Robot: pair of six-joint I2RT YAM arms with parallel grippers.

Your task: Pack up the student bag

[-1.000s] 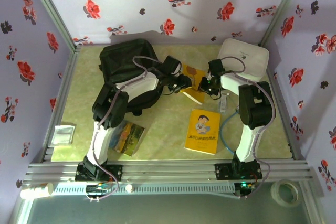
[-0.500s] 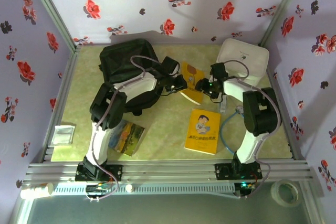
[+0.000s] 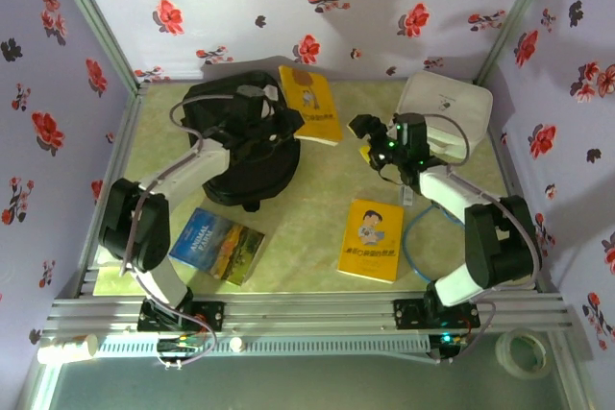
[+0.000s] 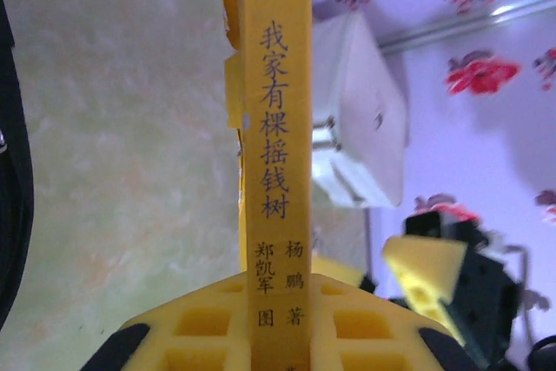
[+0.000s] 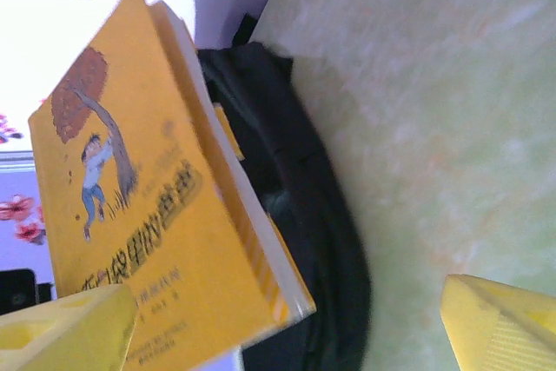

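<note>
Top external view: left claw (image 4: 279,306) pinches a yellow book (image 3: 309,103), with the black bag (image 3: 259,165) on the table (image 3: 317,213) right beside that claw. Right claw (image 3: 366,139) is spread wide, facing the book.

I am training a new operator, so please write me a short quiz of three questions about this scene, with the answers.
1. True or false: the left gripper, close to the student bag, is shut on a yellow book.
2. The white case sits on the table at its: A) far right corner B) near left corner C) middle.
3. Fill in: the jaws of the right gripper are ____.
Key: 1 true; 2 A; 3 open.
</note>
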